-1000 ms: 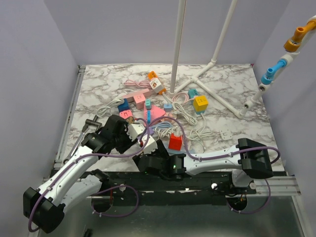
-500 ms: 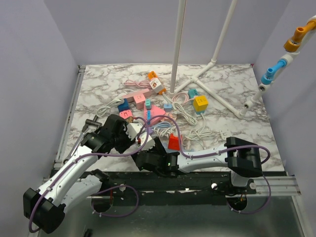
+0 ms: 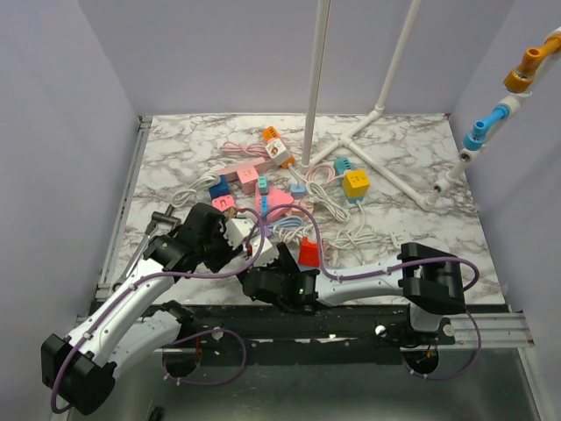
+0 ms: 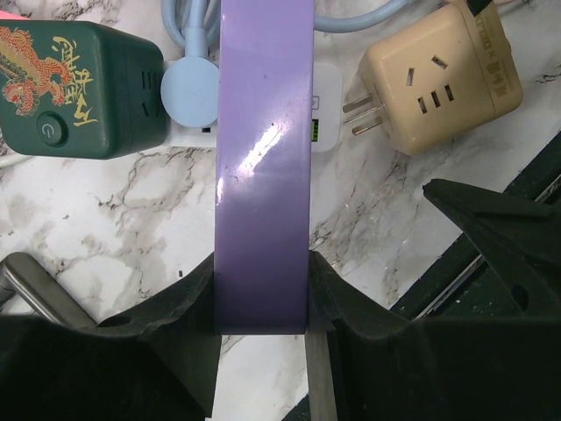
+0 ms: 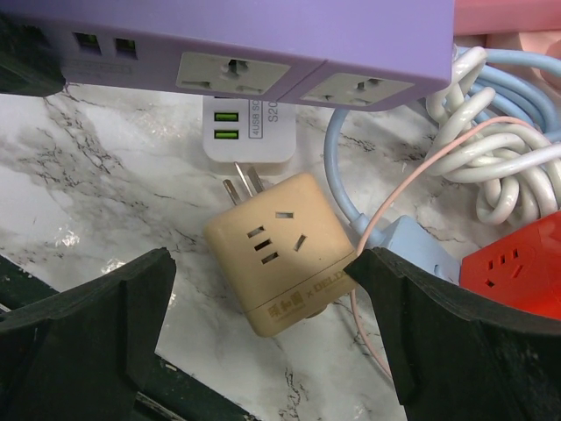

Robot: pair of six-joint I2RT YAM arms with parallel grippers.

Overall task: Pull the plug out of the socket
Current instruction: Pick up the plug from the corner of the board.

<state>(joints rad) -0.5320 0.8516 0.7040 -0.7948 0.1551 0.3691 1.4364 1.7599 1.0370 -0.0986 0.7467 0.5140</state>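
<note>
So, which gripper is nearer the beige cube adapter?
Right. The right gripper, open, straddles the beige cube adapter; the left gripper, gripping the purple power strip, is farther back.

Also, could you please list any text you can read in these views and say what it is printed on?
"DELIX", partly cut off: lower face of the beige cube adapter.
"4USB" and "S20", the rest hidden: white USB charger.
Gold characters beside a dragon on the dark green cube: too stylised to read.
Top view: nothing legible.
</note>
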